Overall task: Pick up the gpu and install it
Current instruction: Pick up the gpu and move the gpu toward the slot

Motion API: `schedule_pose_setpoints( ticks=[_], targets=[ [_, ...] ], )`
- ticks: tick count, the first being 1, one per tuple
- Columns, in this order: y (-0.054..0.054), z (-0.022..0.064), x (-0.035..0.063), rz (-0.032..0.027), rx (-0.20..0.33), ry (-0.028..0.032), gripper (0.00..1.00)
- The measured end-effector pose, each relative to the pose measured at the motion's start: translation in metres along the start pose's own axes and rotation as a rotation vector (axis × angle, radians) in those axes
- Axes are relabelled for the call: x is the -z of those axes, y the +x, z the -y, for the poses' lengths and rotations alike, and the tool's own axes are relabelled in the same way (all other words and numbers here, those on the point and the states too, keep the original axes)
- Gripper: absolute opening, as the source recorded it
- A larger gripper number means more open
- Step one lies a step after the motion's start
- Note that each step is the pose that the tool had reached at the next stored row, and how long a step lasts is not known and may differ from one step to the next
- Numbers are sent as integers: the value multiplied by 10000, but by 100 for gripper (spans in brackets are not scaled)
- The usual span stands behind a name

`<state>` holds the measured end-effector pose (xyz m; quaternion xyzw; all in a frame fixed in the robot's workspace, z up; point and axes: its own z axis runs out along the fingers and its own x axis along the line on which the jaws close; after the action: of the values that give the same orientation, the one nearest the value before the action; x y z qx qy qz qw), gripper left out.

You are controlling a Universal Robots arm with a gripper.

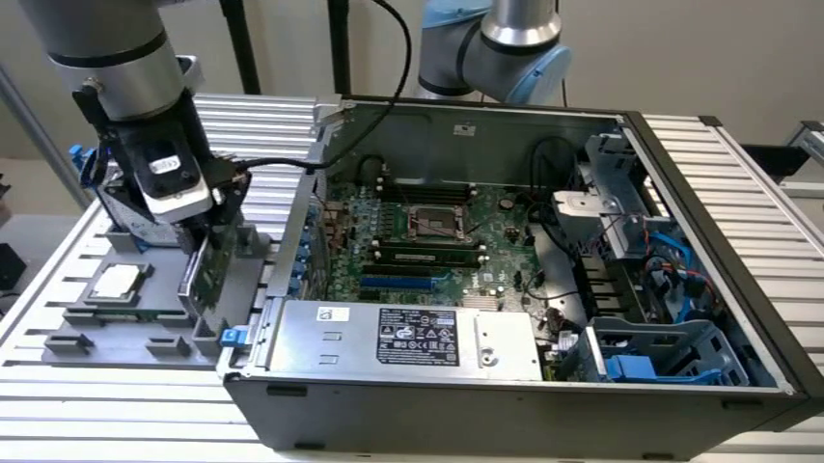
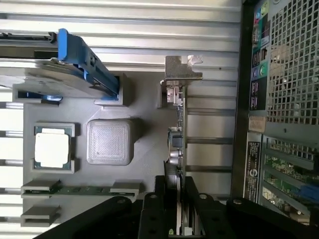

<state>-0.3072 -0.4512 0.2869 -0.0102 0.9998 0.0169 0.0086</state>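
- Exterior view: the arm reaches down on the exterior view's left, with its pincer [image 1: 206,231] low over a grey tray [image 1: 77,340] on the slatted desk [image 1: 129,424].
- The gpu [image 1: 204,277] stands on edge in the tray under the pincer, at the side next to the computer case [image 1: 515,395].
- A small square chip [image 1: 116,282] lies flat in a pocket of the tray, further towards the exterior view's left.
- The case lies open on the exterior view's right. Inside are a green motherboard [image 1: 425,231], a silver power supply [image 1: 399,338] along the near wall, and blue-tabbed bays at the far right.
- Wrist view: this view shows the grip. The pincer [image 2: 179,181] is narrowed onto the gpu [image 2: 177,137], with one black finger against each face of the card.
- The gpu's grey bracket [image 2: 182,74] is at the end away from the pincer.
- The tray [image 2: 149,154] also holds the chip [image 2: 51,149], a thin green memory stick [image 2: 75,189] and a silver hard drive [image 2: 45,69] with blue tabs.
- The case's vented outer wall [image 2: 289,59] runs just beside the tray.
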Motion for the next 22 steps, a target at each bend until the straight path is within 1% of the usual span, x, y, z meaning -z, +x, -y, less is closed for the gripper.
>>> schedule_pose_setpoints(
  ticks=[3, 10, 15, 18, 20, 22],
  targets=[
    [-3, -5, 168, -2, 1, 1, 0],
    [-11, -14, 486, 0, 2, 0, 0],
    [-34, -17, 738, -1, 1, 0, 0],
    [-94, -15, 884, -9, 0, 1, 0],
    [-168, -10, 980, -20, -1, 0, 0],
    [-269, -3, 1079, -39, 0, -1, 0]
  ],
)
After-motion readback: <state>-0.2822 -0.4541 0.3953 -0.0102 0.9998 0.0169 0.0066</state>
